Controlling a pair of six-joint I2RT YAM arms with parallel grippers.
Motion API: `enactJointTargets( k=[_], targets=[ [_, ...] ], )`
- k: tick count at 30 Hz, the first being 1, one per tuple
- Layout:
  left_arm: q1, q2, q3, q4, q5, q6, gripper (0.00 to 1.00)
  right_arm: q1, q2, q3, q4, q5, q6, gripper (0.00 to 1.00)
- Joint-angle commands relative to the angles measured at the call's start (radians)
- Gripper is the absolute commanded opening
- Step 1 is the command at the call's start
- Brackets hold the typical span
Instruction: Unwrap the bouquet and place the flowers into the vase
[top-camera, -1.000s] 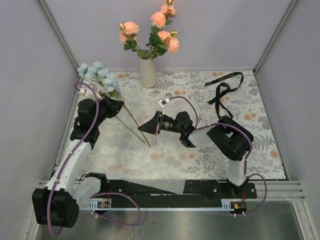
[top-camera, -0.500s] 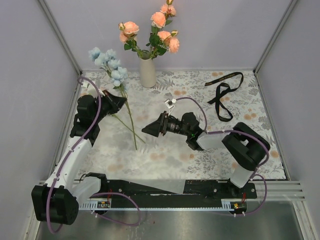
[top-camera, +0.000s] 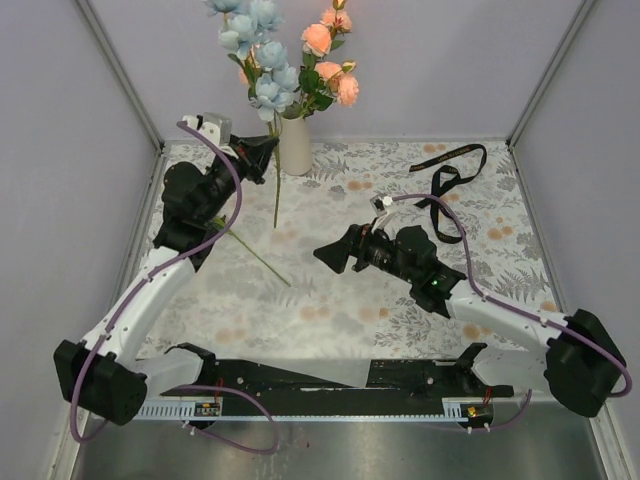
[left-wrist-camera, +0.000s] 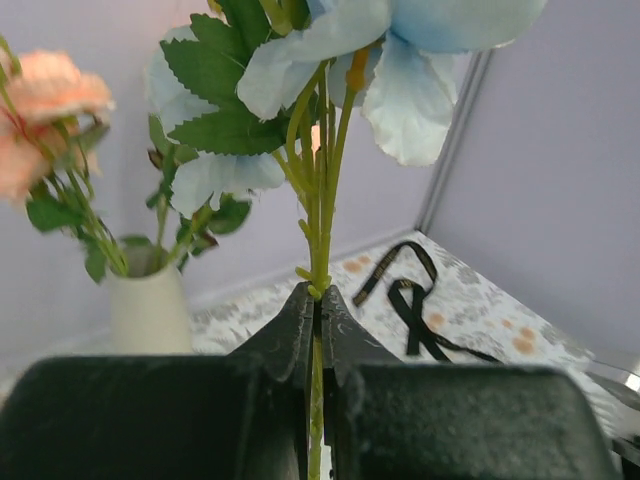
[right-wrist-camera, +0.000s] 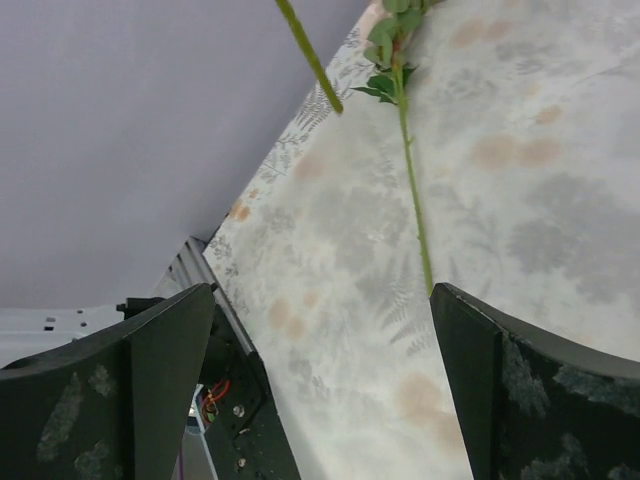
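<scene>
blue flower (top-camera: 256, 48) lifted up beside vase (top-camera: 295, 148), right jaws now spread

Both arms are built alike, the left arm (top-camera: 150, 290) and the right arm (top-camera: 505, 318): white links between black joint housings; a purple cable (top-camera: 236, 180) follows each in loose loops; the bases sit on a black rail (top-camera: 330, 378); the left gripper (left-wrist-camera: 315, 292) has matte black, wedge-shaped fingers (left-wrist-camera: 285, 345); the right gripper (right-wrist-camera: 320, 300) is dark, faintly mottled.
</scene>
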Motion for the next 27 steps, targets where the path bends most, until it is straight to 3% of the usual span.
enactJointTargets(
  k=[1, 13, 21, 24, 27],
  targets=[
    [-0.009, 0.112, 0.101, 0.290, -0.051, 0.127, 0.00, -0.005, -0.123, -0.018, -0.163, 0.147, -0.091, 0.99],
    [0.007, 0.516, 0.463, 0.568, -0.133, 0.175, 0.00, -0.005, -0.222, 0.000, -0.230, 0.212, -0.131, 0.99],
    [0.030, 0.743, 0.695, 0.596, -0.122, 0.181, 0.00, -0.006, -0.170, 0.081, -0.244, 0.216, -0.230, 0.99],
    [0.039, 0.830, 0.787, 0.595, -0.128, 0.188, 0.00, -0.005, -0.124, 0.130, -0.281, 0.294, -0.286, 0.99],
    [0.042, 0.870, 0.802, 0.595, -0.124, 0.240, 0.00, -0.005, -0.104, 0.155, -0.286, 0.299, -0.295, 1.00]
  ],
)
